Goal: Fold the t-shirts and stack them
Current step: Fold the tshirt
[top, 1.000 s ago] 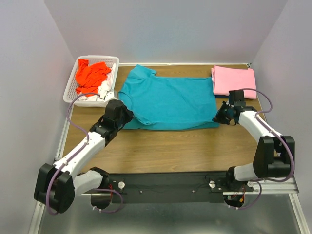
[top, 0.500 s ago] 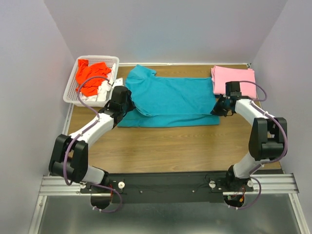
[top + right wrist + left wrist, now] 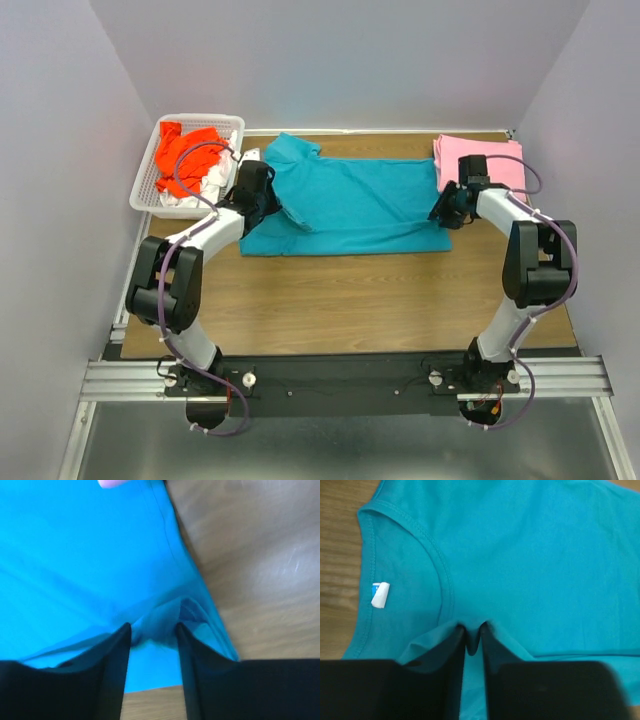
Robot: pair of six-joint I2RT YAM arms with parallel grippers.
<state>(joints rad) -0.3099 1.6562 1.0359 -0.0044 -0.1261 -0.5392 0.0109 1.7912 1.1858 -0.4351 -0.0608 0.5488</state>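
the teal t-shirt (image 3: pixel 350 205) lies spread across the middle of the table (image 3: pixel 350 300), collar end toward the left arm and hem end toward the right. its near long side looks doubled over onto the body.

the left gripper (image 3: pixel 473 636) sits on the shirt just below the collar (image 3: pixel 437 565), fingers pressed almost together with a thin ridge of teal cloth nipped between them. the neck label (image 3: pixel 380 594) shows just inside the collar. the right gripper (image 3: pixel 152 632) is at the shirt's hem corner. its fingers stand parted with a loose hump of cloth between them that does not look squeezed.

one gripper at each end of the same edge makes sense – it lets the flap travel as a straight line and land flat instead of twisting. the parted right fingers suggest, as a judgement, that this lengthwise fold is being set down.

the pink t-shirt (image 3: pixel 490 160), already folded, rests just beyond the teal shirt's hem end, touching or slightly overlapping it – likely the base of the stack. off the teal shirt's collar end stands the basket (image 3: pixel 200 117), holding the crumpled orange-red t-shirt (image 3: pixel 185 150) and the white t-shirt (image 3: pixel 195 195), both not yet folded.
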